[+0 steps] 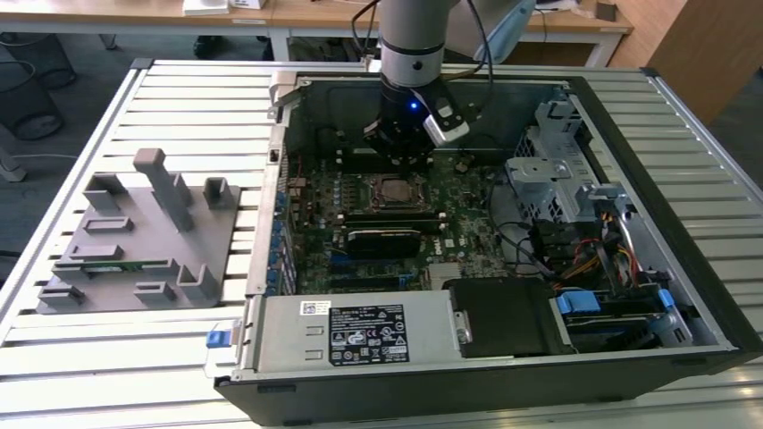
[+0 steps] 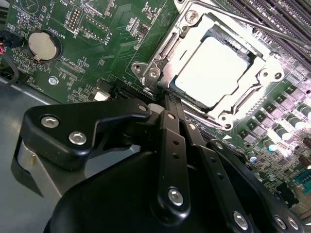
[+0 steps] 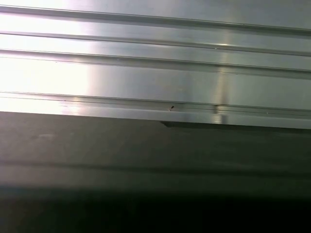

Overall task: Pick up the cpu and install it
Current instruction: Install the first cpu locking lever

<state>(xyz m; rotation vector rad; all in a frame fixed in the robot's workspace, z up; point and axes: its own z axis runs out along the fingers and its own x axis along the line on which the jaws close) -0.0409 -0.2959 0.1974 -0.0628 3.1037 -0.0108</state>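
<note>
The cpu [image 2: 212, 73] lies seated in the motherboard socket [image 2: 160, 53], a light, stiff, fragile chip best gripped by opposite edges. The gripper [image 2: 163, 94] hangs just beside it, jaws together, holding nothing.

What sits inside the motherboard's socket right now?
The cpu lies flat in the socket, its silver top showing in the second wrist view. The metal frame covers its edges, and the contacts beneath are hidden. The gripper hangs beside it.

Count from my feed:
I see one cpu [image 2: 214, 73], one computer case [image 1: 667, 116], one grey holder block [image 1: 143, 237], one coin battery [image 2: 43, 46], one gripper [image 2: 165, 99].
</note>
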